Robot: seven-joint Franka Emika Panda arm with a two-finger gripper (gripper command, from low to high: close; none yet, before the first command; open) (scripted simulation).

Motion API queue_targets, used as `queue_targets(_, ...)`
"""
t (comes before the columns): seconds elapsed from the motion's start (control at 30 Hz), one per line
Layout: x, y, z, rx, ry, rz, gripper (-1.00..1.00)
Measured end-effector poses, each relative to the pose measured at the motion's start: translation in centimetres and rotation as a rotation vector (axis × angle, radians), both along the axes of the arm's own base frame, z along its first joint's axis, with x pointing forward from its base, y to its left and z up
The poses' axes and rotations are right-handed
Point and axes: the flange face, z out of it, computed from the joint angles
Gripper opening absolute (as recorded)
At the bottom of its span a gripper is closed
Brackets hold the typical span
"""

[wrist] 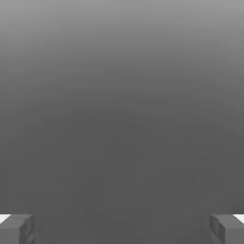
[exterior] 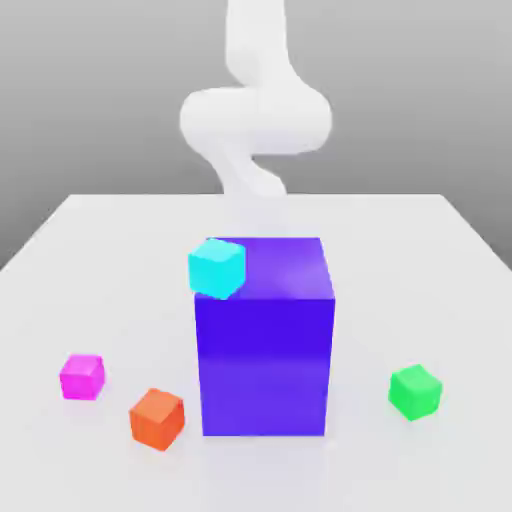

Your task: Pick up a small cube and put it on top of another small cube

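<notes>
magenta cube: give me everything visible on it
The magenta cube is a small, bright pink-magenta block with a plain, smooth, matte-looking surface and soft edges, no markings. It sits flat on the white table, turned slightly so two side faces and the top show. It is near the exterior view's left, the leftmost object there. The orange-red cube lies close by toward the front, with a clear gap between them. Nothing touches it but the table, and nothing rests on top.

Magenta cube (exterior: 82,376), orange-red cube (exterior: 157,418), green cube (exterior: 415,391), cyan cube (exterior: 217,267), blue-purple block (exterior: 265,340).
</notes>
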Motion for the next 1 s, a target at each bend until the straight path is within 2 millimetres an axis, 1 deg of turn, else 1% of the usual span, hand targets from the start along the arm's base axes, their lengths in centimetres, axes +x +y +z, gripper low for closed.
queue_targets(0.07,2.3,-2.9,-4.7,0.054,0.067,-0.136,0.00)
queue_targets(0.13,3.8,-5.8,-9.3,0.106,0.126,-0.264,0.00)
queue_targets(0.2,4.5,-8.7,-13.9,0.157,0.181,-0.393,0.00)
queue_targets(0.3,4.2,-13.0,-20.9,0.235,0.257,-0.588,0.00)
queue_targets(0.37,3.2,-15.7,-25.5,0.289,0.306,-0.718,0.00)
queue_targets(0.47,0.7,-19.1,-32.2,0.371,0.375,-0.917,0.00)
queue_targets(0.53,-1.5,-20.8,-36.5,0.427,0.419,-1.049,0.00)
queue_targets(0.57,-2.9,-21.6,-38.5,0.456,0.439,-1.119,0.00)
queue_targets(0.6,-4.7,-22.7,-40.5,0.489,0.457,-1.202,0.00)
queue_targets(0.67,-7.6,-23.4,-44.4,0.547,0.499,-1.334,0.00)
queue_targets(0.7,-8.5,-23.4,-45.9,0.567,0.514,-1.377,0.00)
queue_targets(0.77,-9.0,-23.3,-48.3,0.580,0.527,-1.405,0.00)
queue_targets(0.9,-9.3,-23.2,-52.3,0.582,0.531,-1.414,0.00)
queue_targets(0.93,-9.3,-23.2,-53.1,0.582,0.531,-1.414,-1.00)
queue_targets(1.0,-9.3,-23.2,-53.1,0.582,0.531,-1.414,-1.00)
